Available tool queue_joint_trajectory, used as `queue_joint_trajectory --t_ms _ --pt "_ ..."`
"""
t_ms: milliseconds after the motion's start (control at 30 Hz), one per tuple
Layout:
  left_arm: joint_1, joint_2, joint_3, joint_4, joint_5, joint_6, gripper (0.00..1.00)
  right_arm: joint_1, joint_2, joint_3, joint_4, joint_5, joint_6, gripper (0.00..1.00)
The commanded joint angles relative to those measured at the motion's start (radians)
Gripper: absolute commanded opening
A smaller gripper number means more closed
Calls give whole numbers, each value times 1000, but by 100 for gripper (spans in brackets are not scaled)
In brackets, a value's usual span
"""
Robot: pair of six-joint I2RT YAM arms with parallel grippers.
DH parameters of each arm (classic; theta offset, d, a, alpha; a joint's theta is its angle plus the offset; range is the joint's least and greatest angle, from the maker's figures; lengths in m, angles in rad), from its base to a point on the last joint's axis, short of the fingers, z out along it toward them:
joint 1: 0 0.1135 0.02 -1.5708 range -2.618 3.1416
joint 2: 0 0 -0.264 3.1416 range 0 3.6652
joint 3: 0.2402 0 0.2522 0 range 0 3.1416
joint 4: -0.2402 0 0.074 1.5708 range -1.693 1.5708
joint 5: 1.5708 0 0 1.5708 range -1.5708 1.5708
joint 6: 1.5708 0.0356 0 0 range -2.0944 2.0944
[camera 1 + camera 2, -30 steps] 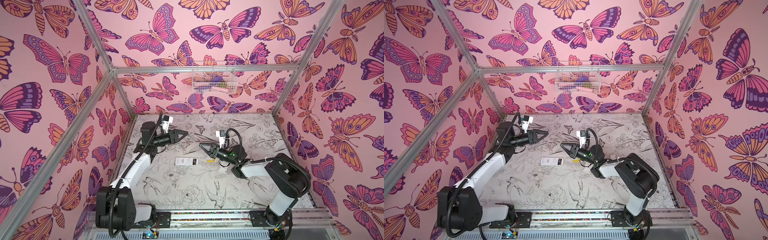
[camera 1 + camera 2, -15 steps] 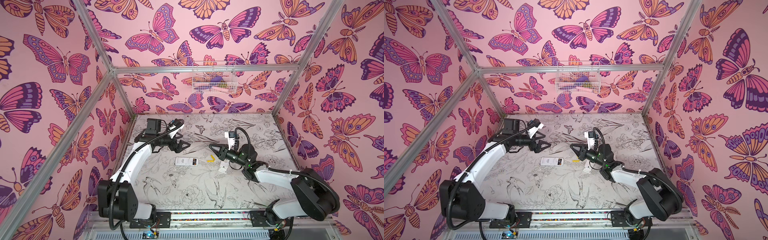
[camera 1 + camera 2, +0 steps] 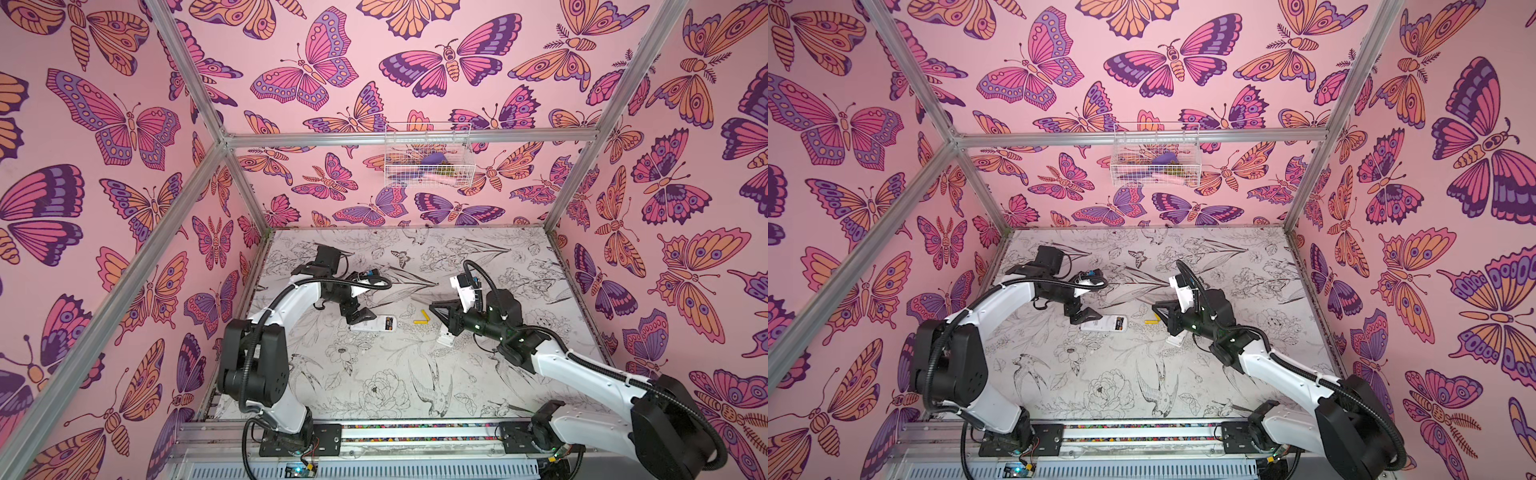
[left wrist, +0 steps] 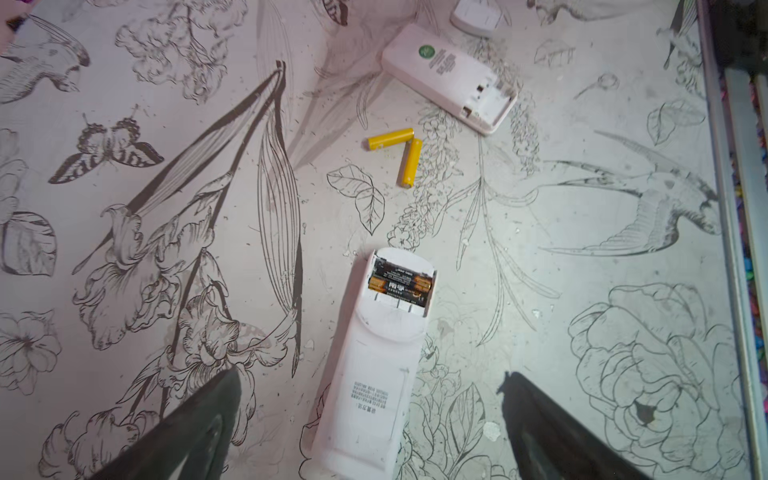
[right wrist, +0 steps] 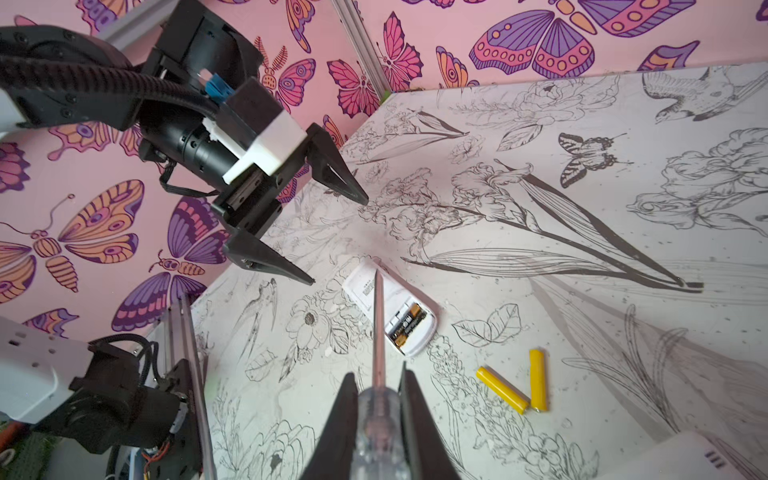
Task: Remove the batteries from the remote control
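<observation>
Pink butterfly walls, floral mat [image 3: 374, 374] dusted with grit.

Task state: the remote [image 4: 374, 374] lies back-up on the mat with its bay uncovered. Two black batteries [image 4: 400, 280] sit in it side by side. Two yellow batteries [image 4: 390, 138] are out on the mat just beyond the bay end, lying in a V with ends touching. A second remote [image 4: 449, 77] lies further off with its bay bare. My judgement: half done.

Left gripper [image 5: 338, 241]: fingers wide apart and holding nothing. It hovers over the remote's end away from the bay. The right wrist view shows the tips clear of the mat.

Right gripper [image 5: 379, 376]: fingers clamped on the clear handle of the screwdriver [image 5: 377, 353]. The shaft points at the remote, with the tip short of the bay.

Risks from here:
- Nothing pins the remote. If I pry before the left fingers hold it, it will likely skate or spin on the mat.
- The handle looks smooth and round, so a side load at the tip could twist it in the grip.
- A levered battery may pop out and roll, and the mat has no lip that I can see.
- A slip past the bay could knock the yellow pair.
</observation>
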Motion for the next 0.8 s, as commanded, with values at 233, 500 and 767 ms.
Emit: queue_joint_trajectory --t_ms 233,500,767 --pt "-33 125 8 -36 -98 146 100 -8 -138 -25 -173 96 -120 0" --pt "-61 202 46 -33 -132 169 100 -9 -199 -55 -230 103 -125 0" --pt "-88 256 68 -33 -147 207 100 -10 -210 -70 -232 102 -131 0"
